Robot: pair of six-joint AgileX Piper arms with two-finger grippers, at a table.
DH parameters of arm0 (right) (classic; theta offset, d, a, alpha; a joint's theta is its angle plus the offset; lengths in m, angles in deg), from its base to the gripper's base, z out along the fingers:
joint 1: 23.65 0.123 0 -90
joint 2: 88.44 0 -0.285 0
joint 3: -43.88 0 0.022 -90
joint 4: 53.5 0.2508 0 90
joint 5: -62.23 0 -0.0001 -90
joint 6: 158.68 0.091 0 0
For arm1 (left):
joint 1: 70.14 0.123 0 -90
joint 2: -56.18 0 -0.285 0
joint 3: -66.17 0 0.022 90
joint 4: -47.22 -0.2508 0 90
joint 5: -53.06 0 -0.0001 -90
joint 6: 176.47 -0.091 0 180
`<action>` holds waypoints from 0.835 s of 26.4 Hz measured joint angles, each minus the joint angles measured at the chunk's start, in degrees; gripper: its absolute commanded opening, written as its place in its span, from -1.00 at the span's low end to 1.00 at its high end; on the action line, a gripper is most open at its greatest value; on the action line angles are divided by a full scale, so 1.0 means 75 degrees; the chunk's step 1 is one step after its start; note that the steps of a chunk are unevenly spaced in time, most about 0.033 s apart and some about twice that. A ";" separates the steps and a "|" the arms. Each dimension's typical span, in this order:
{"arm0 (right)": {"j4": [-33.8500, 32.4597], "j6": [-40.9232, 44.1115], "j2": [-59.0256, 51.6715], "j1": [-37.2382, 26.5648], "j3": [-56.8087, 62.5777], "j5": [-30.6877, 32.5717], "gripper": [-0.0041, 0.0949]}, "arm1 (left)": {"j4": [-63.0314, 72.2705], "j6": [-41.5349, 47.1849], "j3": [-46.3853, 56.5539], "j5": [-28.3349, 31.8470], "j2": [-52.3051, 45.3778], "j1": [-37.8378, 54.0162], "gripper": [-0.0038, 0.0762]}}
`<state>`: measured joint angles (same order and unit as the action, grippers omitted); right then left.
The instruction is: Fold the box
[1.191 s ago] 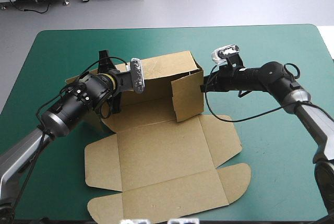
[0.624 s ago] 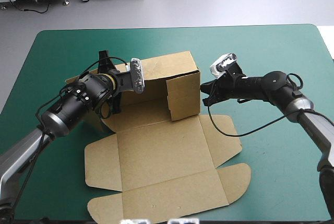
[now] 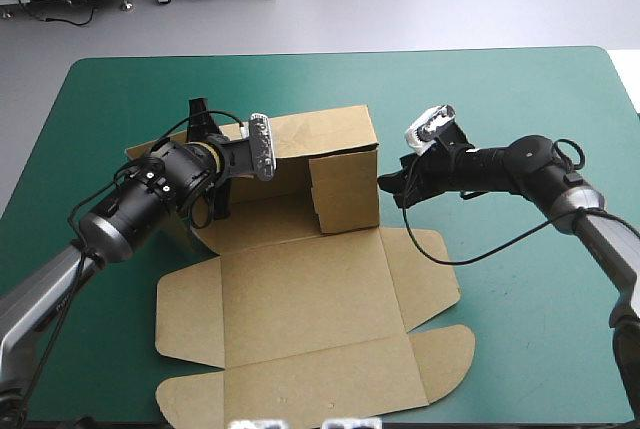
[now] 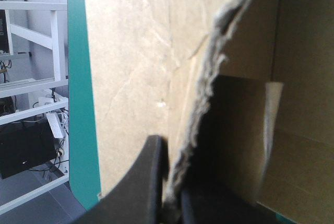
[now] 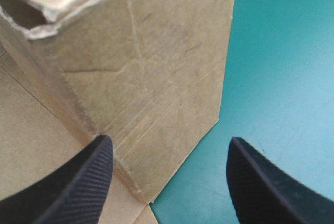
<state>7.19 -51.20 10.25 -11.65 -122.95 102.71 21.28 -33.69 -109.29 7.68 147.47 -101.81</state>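
Box half-raised | wrist views: left end effector pinches wall, right end effector spread

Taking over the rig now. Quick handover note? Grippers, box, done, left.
Left gripper: shut on the box, pinching the edge of a raised wall on its left side.
Right gripper: open, holding nothing, right at the outer face of the raised right wall; contact unclear.
Box: mid-table on the teal-green cover.
Done: rear wall and right wall stand up.
Left: the near panels and their flaps lie flat, not yet raised or tucked. The left side is mostly hidden by the left arm, so check it.
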 measured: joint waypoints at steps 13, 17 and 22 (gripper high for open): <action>0.0025 -0.0107 -0.0064 0.0104 -0.0006 0.0595 0.29 | 0.0044 0.0103 0.0001 0.0086 0.0000 0.0000 -0.92; 0.0251 -0.0369 -0.0064 0.0276 -0.0006 0.0086 0.27 | 0.0044 0.0119 0.0001 0.0088 0.0000 0.0000 -0.92; -0.0313 0.0014 -0.0071 0.1209 -0.0006 -0.1491 0.19 | -0.0105 0.0565 0.0015 0.0206 0.0000 0.0000 -0.92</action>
<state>4.84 -51.09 9.72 -2.58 -123.00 91.53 20.49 -29.45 -109.18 9.23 147.47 -101.81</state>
